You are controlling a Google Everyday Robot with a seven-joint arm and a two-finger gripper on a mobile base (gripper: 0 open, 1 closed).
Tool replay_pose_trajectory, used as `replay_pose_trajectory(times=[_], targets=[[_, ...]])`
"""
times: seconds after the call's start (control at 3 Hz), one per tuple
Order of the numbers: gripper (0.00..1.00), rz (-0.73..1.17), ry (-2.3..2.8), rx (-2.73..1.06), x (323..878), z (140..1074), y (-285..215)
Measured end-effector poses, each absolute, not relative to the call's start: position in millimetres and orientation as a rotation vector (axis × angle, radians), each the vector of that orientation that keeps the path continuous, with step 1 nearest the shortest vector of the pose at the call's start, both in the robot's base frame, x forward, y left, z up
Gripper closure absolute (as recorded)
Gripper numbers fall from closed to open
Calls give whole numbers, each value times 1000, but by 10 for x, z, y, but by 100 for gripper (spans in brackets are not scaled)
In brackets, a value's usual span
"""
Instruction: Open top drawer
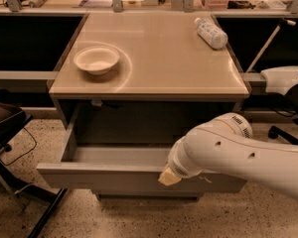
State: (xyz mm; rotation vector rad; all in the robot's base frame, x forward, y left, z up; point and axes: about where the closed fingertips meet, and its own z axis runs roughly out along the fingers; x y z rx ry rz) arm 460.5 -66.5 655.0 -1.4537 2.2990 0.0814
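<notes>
The top drawer of the beige-topped cabinet stands pulled well out. Its flat grey front panel faces me and its shallow grey interior looks empty. My white arm comes in from the right. The gripper is at the arm's end, with a pale tip right at the top edge of the drawer front, right of centre. The arm covers the right part of the front panel.
A white bowl sits on the cabinet top at the left and a plastic bottle lies at the back right. A lower drawer front shows beneath. A dark chair base stands at the left on the speckled floor.
</notes>
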Motion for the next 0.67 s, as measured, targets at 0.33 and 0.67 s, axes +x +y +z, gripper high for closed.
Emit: replay_pose_trajectory(times=[0.33, 0.67], targets=[[100, 92, 2322, -1460, 4454, 6491, -706], [100, 92, 2322, -1460, 4453, 6516, -706]])
